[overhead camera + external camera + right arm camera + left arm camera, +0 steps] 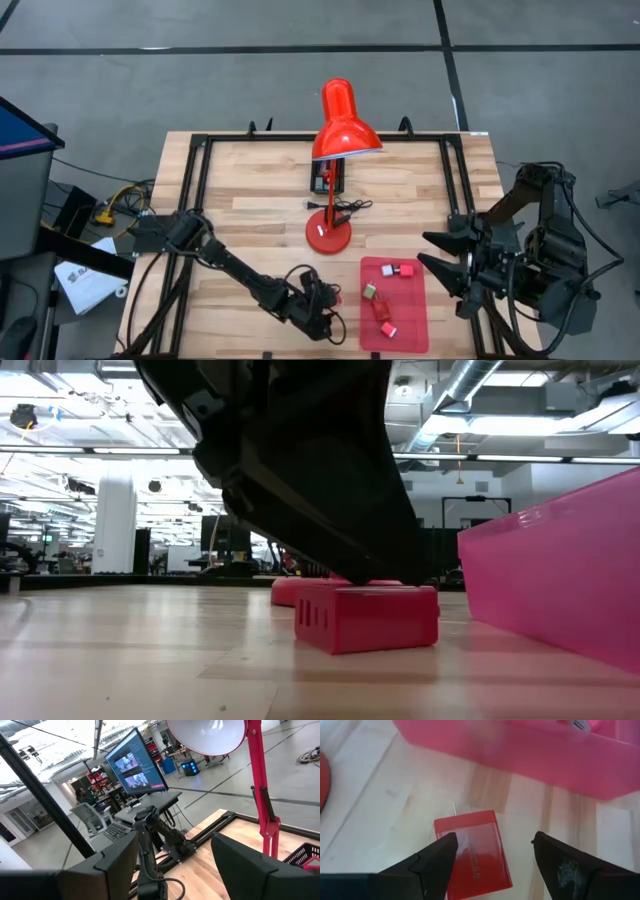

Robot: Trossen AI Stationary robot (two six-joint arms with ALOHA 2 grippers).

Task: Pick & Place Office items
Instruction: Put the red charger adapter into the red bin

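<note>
The left gripper [492, 850] is low over the table, near the front edge and just left of the pink tray [418, 325]. Its 2 dark fingers [437, 860] are spread apart and hold nothing. Under them lies a red block [472, 847] flat on the wood. It has 2 thin metal pins sticking out of the end that faces the tray. 1 finger is over the block's edge and the other is out past its far side. From the low view the block [365, 615] sits on the table with the gripper right above it, and the tray wall [560, 575] is close beside it.

Inside the tray are a few small pieces: a red one [405, 270], a white one [388, 269], a green one [369, 291] and another red one [381, 309].

The red desk lamp [335, 135] stands in the middle of the table, behind the tray.

The right gripper [172, 860] waits off to the right side of the table, up in the air. Its fingers are apart and empty.
</note>
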